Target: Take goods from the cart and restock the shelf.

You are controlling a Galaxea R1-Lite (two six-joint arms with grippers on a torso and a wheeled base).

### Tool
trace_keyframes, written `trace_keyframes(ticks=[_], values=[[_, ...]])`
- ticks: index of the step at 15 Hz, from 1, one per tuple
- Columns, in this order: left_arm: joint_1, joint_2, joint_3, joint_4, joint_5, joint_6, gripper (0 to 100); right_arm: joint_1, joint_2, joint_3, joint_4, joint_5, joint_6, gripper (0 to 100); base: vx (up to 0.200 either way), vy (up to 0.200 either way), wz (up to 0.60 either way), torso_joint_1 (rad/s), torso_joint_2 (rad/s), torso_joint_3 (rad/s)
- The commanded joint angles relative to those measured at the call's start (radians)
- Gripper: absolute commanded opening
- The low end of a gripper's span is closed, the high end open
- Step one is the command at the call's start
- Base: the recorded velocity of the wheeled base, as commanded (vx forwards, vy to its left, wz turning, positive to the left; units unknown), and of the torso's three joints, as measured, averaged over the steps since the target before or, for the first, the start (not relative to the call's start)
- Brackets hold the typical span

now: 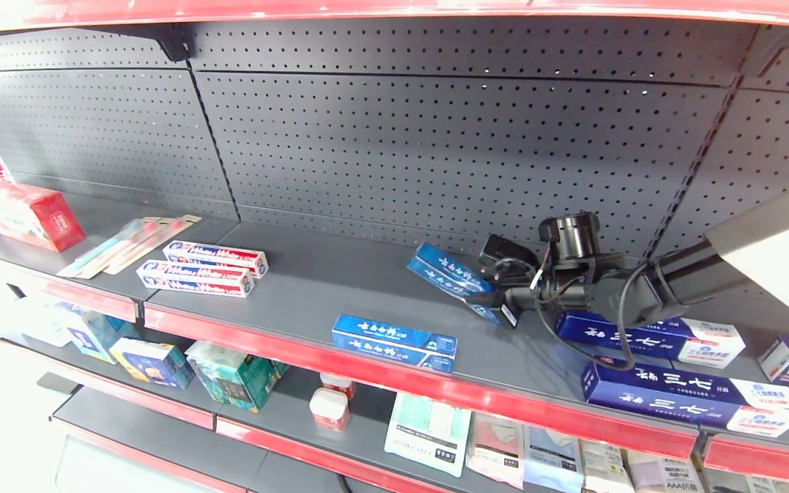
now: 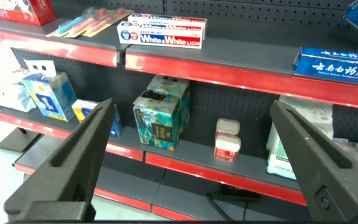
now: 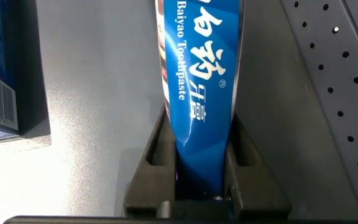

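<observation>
The right gripper (image 1: 497,284) pinches one end of a blue box (image 1: 449,272) of toothpaste over the middle of the grey shelf (image 1: 340,274), near the perforated back wall (image 1: 435,137). The box lies slanted, its free end pointing away from the gripper toward the robot's left, and it sits low over the shelf surface; whether it touches the shelf cannot be told. In the right wrist view the two black fingers (image 3: 157,155) press against both long sides of the blue box (image 3: 201,74), with the right gripper (image 3: 199,134) closed tight on it, and a navy box (image 3: 5,68) with a barcode lies just beside on the shelf (image 3: 98,93). A second blue box (image 1: 394,341) of the same kind lies flat at the shelf's front edge, well apart from the held one. To the robot's right, under the arm, two navy boxes (image 1: 648,337) lie one behind the other. To the left sit two white boxes (image 1: 196,277) side by side, then flat toothbrushes (image 1: 127,243) and a red box (image 1: 31,213). The left gripper (image 2: 191,106) is lower down, its fingers (image 2: 73,162) spread wide and holding nothing, facing the lower shelves, where a patterned box (image 2: 161,112) and two small jars, one behind the other, stand; above them the white boxes (image 2: 161,31) and the second blue box (image 2: 335,65) show at the shelf's edge.
</observation>
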Motion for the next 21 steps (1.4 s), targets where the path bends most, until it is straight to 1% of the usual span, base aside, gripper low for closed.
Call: trace_keyframes(ticks=[1,2,3,11,15,16,18,21], values=[[0.0,0.001,0.0,0.0,0.001,-0.001,100,0.001,0.005,0.006,0.004,0.002,-0.001,0,0.0,0.0,0.0,0.0,0.0,0.0],[0.0,0.001,0.0,0.0,0.001,-0.001,100,0.001,0.005,0.013,0.002,0.002,-0.001,0,0.0,0.0,0.0,0.0,0.0,0.0],[0.0,0.001,0.0,0.0,0.001,-0.001,100,0.001,0.005,0.015,0.002,0.002,-0.001,100,0.0,0.0,0.0,0.0,0.0,0.0],[0.0,0.001,0.0,0.0,0.001,-0.001,100,-0.009,-0.005,0.013,0.002,-0.004,0.017,100,0.0,0.0,0.0,0.0,0.0,0.0],[0.0,0.001,0.0,0.0,0.001,-0.001,100,-0.038,-0.024,0.004,0.004,-0.012,0.112,100,0.0,0.0,0.0,0.0,0.0,0.0],[0.0,0.001,0.0,0.0,0.001,-0.001,100,-0.047,-0.042,0.009,0.004,-0.021,0.16,100,0.0,0.0,0.0,0.0,0.0,0.0],[0.0,0.001,0.0,0.0,0.001,-0.001,100,-0.065,-0.061,0.021,0.004,-0.024,0.188,100,0.0,0.0,0.0,0.0,0.0,0.0],[0.0,0.001,0.0,0.0,-0.001,-0.001,100,-0.084,-0.085,0.067,0.004,-0.026,0.186,100,0.0,0.0,0.0,0.0,0.0,0.0]])
